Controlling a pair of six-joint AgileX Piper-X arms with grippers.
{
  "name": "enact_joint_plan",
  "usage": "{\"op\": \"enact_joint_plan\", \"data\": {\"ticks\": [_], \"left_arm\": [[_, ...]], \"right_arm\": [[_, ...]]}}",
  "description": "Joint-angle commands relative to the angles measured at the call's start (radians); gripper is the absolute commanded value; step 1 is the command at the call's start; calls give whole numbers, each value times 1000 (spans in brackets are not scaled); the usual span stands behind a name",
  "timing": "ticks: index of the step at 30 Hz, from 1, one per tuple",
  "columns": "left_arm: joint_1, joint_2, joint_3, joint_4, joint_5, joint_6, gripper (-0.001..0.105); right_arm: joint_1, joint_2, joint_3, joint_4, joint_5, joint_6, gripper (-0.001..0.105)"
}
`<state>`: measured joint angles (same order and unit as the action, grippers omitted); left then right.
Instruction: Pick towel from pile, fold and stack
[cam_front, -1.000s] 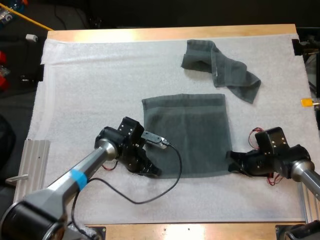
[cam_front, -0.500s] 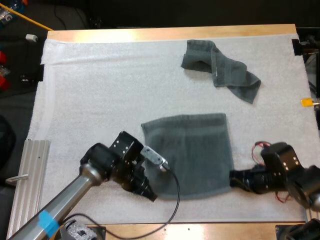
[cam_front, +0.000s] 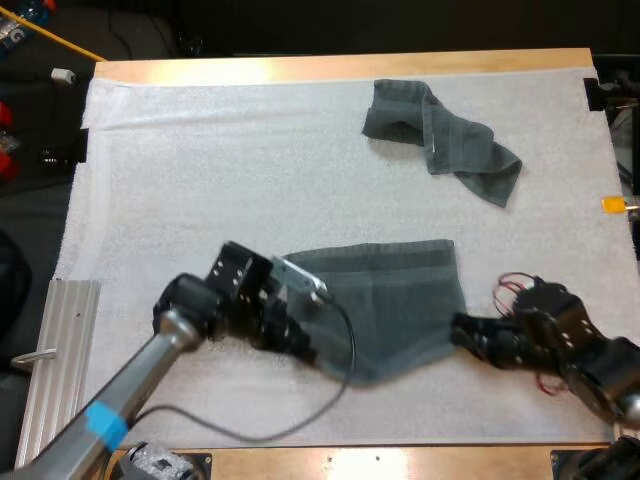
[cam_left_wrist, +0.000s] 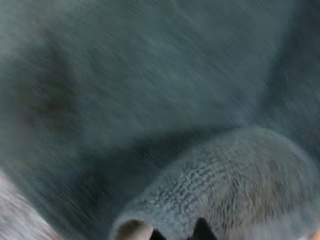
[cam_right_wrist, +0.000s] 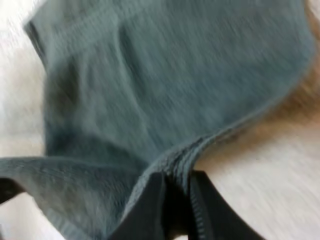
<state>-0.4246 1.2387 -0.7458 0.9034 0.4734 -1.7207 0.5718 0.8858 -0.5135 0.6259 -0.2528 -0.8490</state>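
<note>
High view: your left gripper (cam_front: 303, 347) and right gripper (cam_front: 465, 328) grip the spread towel's (cam_front: 400, 295) 2 near corners, toward the mat's (cam_front: 200, 180) near edge. The crumpled towel (cam_front: 440, 140) lies toward its far-right corner.
Left wrist view: looped terry bulges from the clenched grip.
Right wrist view: ribbed hem clamped.
If you lift unevenly, a limp corner may slip, skewing the fold.

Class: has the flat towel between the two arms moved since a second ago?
Yes. The flat towel has slid toward the table's near edge, away from the unmoved crumpled towel.
</note>
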Motion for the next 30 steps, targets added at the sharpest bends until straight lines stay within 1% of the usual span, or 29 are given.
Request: {"op": "enact_joint_plan", "data": {"ticks": [1,3,5,8,10,13,16,19,21,24,26,30], "left_arm": [[33,23,0,-38,27,-9,0],[87,66,0,-86,65,-20,0],[150,120,-2,-150,129,-55,0],[201,179,-2,-220,207,-95,0],[220,209,-5,-248,229,-116,0],[227,247,-5,-281,230,-122,0],[227,263,-5,-309,227,-125,0],[227,263,-5,-358,190,-148,0],[227,263,-5,-386,189,-166,0],[227,263,-5,-393,126,-166,0],[227,263,-5,-393,70,-166,0],[227,263,-5,-411,61,-164,0]], "right_arm": [[1,35,-4,-67,22,20,0],[-6,90,-4,-150,41,29,0],[-30,166,-4,-243,44,90,0],[-75,240,-4,-334,44,133,0],[-99,276,-4,-366,44,148,0],[-136,313,-4,-409,51,186,0],[-156,340,-4,-438,63,197,0],[-165,357,-4,-460,88,202,0],[-165,363,-4,-467,101,203,0],[-165,370,-4,-475,125,203,0],[-165,370,-4,-480,149,203,0],[-165,370,-4,-512,193,203,0]]}}
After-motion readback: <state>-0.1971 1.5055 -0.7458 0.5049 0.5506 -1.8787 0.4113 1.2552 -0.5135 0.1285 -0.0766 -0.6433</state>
